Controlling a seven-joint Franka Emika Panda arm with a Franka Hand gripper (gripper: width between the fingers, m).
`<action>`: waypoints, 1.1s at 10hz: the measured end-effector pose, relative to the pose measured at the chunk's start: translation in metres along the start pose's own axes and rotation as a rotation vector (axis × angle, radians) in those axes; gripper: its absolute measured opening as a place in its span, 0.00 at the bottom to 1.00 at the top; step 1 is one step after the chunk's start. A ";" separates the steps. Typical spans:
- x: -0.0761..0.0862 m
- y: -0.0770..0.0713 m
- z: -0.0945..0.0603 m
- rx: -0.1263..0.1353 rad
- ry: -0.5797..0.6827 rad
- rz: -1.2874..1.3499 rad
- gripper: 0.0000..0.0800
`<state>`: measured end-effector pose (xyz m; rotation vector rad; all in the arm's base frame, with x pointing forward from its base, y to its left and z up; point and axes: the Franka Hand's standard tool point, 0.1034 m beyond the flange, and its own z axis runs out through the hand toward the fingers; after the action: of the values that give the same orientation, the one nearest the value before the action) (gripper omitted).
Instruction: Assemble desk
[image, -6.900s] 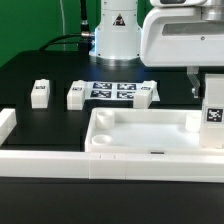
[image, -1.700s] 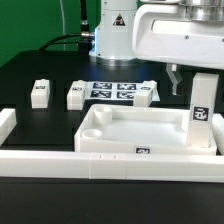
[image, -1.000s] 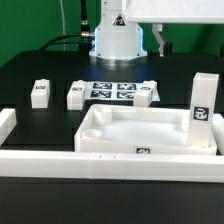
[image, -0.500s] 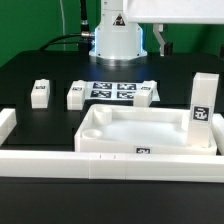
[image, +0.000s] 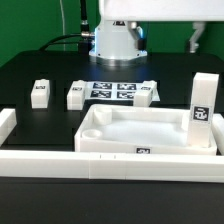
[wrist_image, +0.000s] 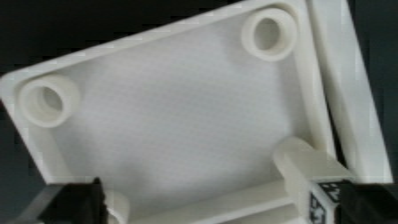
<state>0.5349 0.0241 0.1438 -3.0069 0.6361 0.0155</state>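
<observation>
The white desk tabletop (image: 140, 130) lies with its raised rim up near the front rail. One white leg (image: 201, 108) with a tag stands upright at its corner on the exterior view's right. Three loose legs (image: 40, 93) (image: 77, 96) (image: 147, 93) lie on the black table behind. My gripper (wrist_image: 222, 212) is open and empty, high above the tabletop (wrist_image: 160, 110). The wrist view shows two round sockets (wrist_image: 270, 30) (wrist_image: 45, 100) and the standing leg (wrist_image: 306, 168). In the exterior view two dark fingers show, at the top.
The marker board (image: 113, 91) lies flat between the loose legs. Long low white border rails (image: 50, 160) run along the front and the exterior view's left. The arm's white base (image: 118, 40) stands at the back.
The gripper let go of the leg, which stays upright in the tabletop corner. It rose out of the top of the exterior view, and its fingers have shifted toward that view's left.
</observation>
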 end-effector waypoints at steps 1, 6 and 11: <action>0.000 -0.002 0.000 0.000 0.000 0.001 0.81; -0.025 0.017 0.028 -0.016 -0.016 0.033 0.81; -0.040 0.029 0.062 -0.031 -0.038 0.037 0.81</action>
<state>0.4874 0.0182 0.0810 -3.0159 0.6934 0.0847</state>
